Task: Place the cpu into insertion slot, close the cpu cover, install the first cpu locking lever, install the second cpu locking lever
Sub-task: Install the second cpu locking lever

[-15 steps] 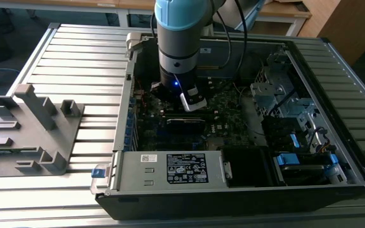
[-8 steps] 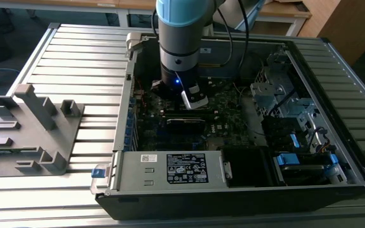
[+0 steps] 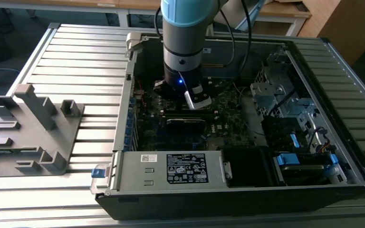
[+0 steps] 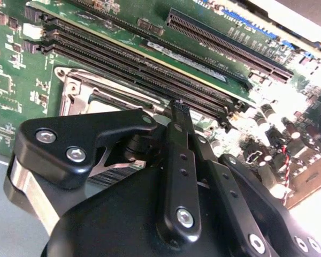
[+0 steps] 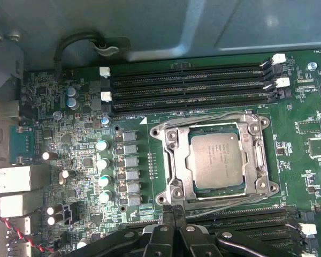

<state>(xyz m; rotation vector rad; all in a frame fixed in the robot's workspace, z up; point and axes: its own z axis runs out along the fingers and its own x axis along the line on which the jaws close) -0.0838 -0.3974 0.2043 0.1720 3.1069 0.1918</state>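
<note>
Black gripper (image 5: 174, 214) fingers sit pressed together, holding nothing, with their tips at the edge of the insertion slot (image 5: 214, 160) on the green motherboard (image 5: 69, 139), as the first wrist view shows. In that view the cpu (image 5: 215, 159) lies flat in the slot, with the cpu cover (image 5: 174, 155) shut down around it (its square cut-out frames the chip).

In the exterior view, from that view's left to its right: a grey plastic fixture (image 3: 30, 128) stands on the ribbed metal table (image 3: 74, 61), well apart from the open computer case (image 3: 233, 190); the arm (image 3: 184, 47) reaches down into the case; drive bays and cables (image 3: 296, 123) fill the far side. 4 long black memory slots (image 5: 187, 85) run just beside the socket. Wooden desks (image 3: 284, 9) stand behind the table.
</note>
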